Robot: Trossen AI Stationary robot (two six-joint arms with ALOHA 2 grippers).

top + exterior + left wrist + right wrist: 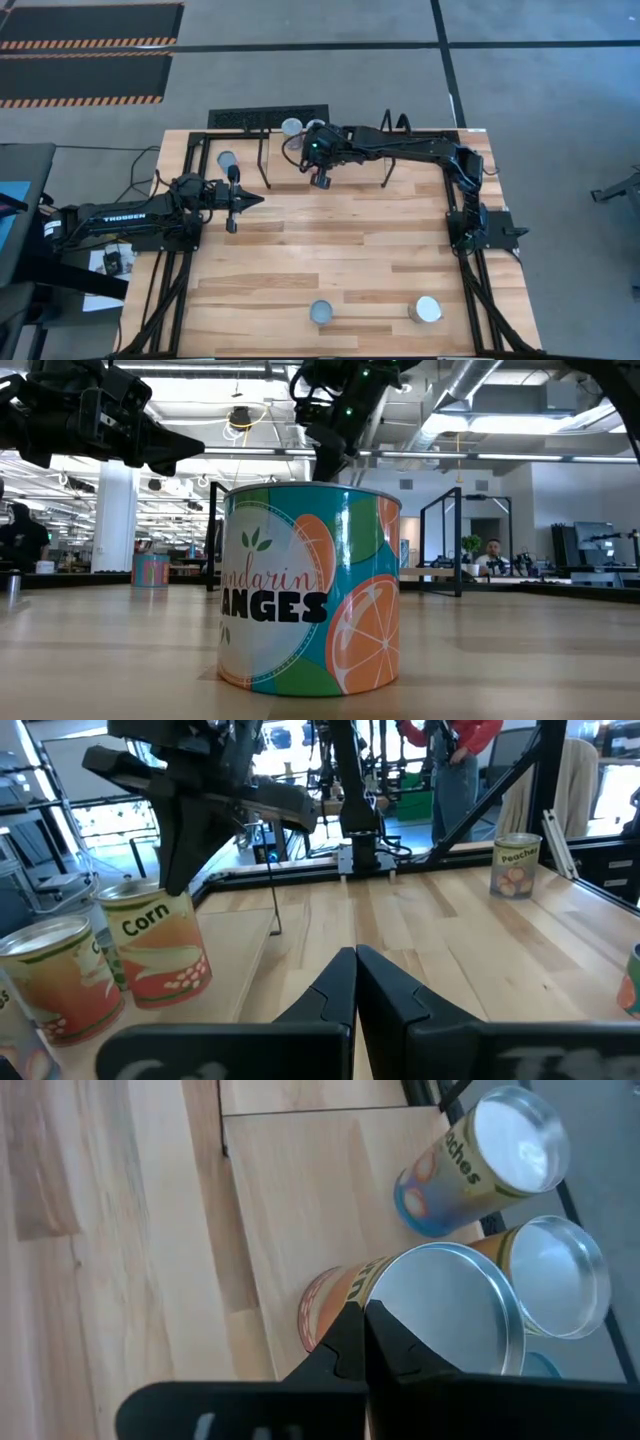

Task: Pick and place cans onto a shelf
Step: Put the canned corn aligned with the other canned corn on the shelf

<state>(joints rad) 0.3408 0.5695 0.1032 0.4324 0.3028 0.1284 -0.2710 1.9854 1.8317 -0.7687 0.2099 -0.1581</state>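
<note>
I see the cans standing upright, long axes vertical, flat silvery lids facing the overhead camera. Two sit low in the high view: one [321,312] at lower centre, another [427,310] to its right. In the low view the mandarin oranges can [310,590] fills the middle, glossy paper label in teal, orange and green. Another can [227,160] stands at upper left beside the shelf [250,170], a pale wood board with thin black wire frames. More cluster at upper centre, where the right gripper [320,181] hangs, its fingers pressed together and holding nothing; its wrist view shows round metal lids below, one on a peaches can [480,1165]. The left gripper [250,201] sits left of centre, fingers closed to a point and empty, over the plank-topped table [340,250].
</note>
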